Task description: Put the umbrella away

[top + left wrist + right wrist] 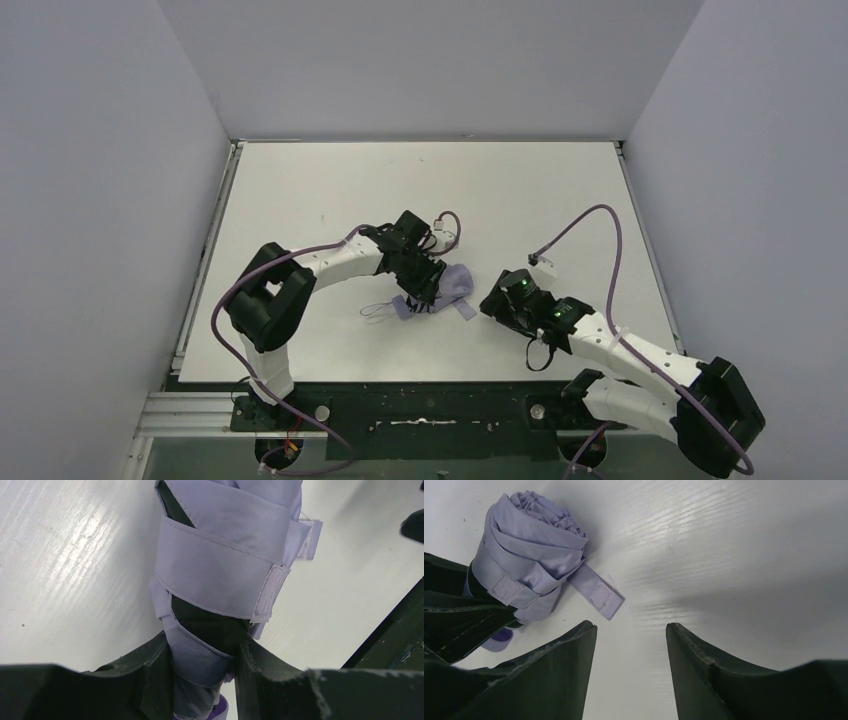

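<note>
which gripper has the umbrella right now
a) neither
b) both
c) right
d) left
d: the left gripper is clamped around the folded umbrella, while the right gripper is open beside it with nothing between its fingers.

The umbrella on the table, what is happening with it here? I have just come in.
The left gripper is shut on the umbrella near its handle end and holds it low on the white table. The lavender fabric is rolled up and a strap goes around it, but the strap's free end lies loose on the table. The right gripper is open and empty, close beside the umbrella's other end and touching nothing.
</note>
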Motion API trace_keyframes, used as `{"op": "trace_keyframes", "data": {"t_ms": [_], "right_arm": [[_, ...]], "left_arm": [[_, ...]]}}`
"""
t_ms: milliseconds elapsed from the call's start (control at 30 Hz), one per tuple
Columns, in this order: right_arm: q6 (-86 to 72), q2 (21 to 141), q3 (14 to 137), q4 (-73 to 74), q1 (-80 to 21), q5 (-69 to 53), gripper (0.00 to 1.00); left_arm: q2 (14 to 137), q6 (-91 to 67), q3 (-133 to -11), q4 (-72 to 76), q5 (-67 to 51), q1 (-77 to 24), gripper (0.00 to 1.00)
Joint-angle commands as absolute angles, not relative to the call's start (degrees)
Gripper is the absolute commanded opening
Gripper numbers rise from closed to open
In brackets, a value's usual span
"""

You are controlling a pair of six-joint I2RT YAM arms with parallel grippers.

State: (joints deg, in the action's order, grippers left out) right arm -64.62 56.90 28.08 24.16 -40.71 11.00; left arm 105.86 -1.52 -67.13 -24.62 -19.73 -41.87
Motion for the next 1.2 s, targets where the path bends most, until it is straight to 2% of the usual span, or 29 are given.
{"op": "trace_keyframes", "data": {"t_ms": [0,200,467,633,900,1167], "right_arm": [[-64.61,60.58,29.37,16.61,-38.94,2.94,0.54],[-60.39,67.16,28.86,11.05,-35.33,-4.39,0.51],[-62.22,69.20,27.94,11.25,-34.48,-3.26,0.50],[-57.11,70.76,28.19,10.20,-33.35,-3.25,0.49],[-50.81,78.90,28.48,4.85,-30.58,-13.94,0.48],[-52.83,80.95,27.58,1.48,-30.58,-15.88,0.48]], "left_arm": [[106.45,-3.29,-66.96,-27.67,-10.24,-42.36,0.00],[106.54,-3.89,-66.74,-28.28,-9.32,-42.70,0.00],[107.31,-3.91,-67.71,-29.32,-12.65,-42.27,0.00],[107.52,-4.02,-67.64,-29.04,-12.32,-42.28,0.00],[108.37,-3.45,-68.34,-29.62,-12.01,-42.45,0.00],[108.31,-2.89,-68.54,-29.97,-11.96,-42.54,0.00]]}}
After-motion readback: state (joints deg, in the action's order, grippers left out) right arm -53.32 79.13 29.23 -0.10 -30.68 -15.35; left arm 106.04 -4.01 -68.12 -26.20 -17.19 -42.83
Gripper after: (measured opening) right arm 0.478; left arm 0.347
